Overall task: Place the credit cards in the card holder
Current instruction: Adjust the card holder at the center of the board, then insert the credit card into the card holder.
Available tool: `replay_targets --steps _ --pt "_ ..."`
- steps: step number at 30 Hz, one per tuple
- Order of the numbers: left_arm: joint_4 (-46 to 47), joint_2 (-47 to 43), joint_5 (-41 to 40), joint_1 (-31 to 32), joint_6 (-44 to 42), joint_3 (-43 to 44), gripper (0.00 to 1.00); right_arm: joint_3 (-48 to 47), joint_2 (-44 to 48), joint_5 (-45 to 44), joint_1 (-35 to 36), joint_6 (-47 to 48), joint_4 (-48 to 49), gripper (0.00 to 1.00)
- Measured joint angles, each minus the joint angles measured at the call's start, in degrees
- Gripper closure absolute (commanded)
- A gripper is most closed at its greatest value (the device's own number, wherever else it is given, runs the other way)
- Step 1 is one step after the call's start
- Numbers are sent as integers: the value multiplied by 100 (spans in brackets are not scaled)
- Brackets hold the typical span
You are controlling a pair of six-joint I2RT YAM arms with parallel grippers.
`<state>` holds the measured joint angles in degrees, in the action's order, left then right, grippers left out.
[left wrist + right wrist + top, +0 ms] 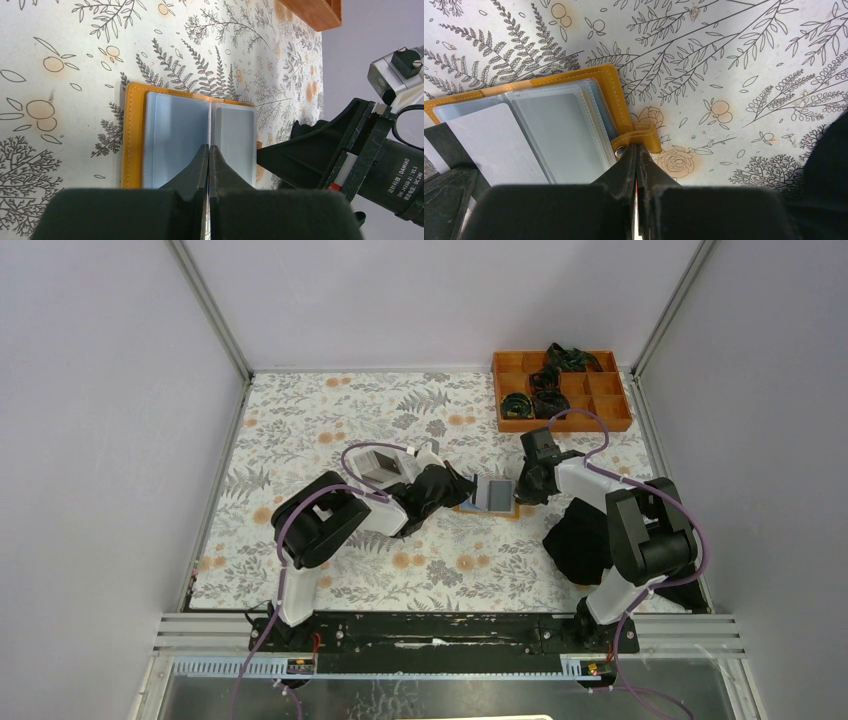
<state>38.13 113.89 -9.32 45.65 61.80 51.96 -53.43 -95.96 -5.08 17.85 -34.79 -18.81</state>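
Observation:
The orange-tan card holder point(492, 494) lies open on the floral mat between my two grippers, its pale clear sleeves facing up point(175, 140) point(564, 135). My left gripper point(462, 488) point(209, 147) is shut on a pale grey card, which the left wrist view shows only edge-on. The right wrist view shows this card point(499, 145) flat over the holder's left sleeves. My right gripper point(520, 490) point(636, 146) is shut on the holder's clasp tab point(646, 135). No other cards show.
A white rectangular box point(380, 468) sits behind the left arm. An orange compartment tray point(600, 418) with dark coiled items stands at the back right. A black cloth point(580, 540) lies by the right arm's base. Walls enclose the mat.

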Motion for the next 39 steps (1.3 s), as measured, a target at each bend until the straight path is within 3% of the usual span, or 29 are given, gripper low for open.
replay_targets --steps 39 --pt "319 170 142 0 9 -33 100 -90 -63 0 2 28 -101 100"
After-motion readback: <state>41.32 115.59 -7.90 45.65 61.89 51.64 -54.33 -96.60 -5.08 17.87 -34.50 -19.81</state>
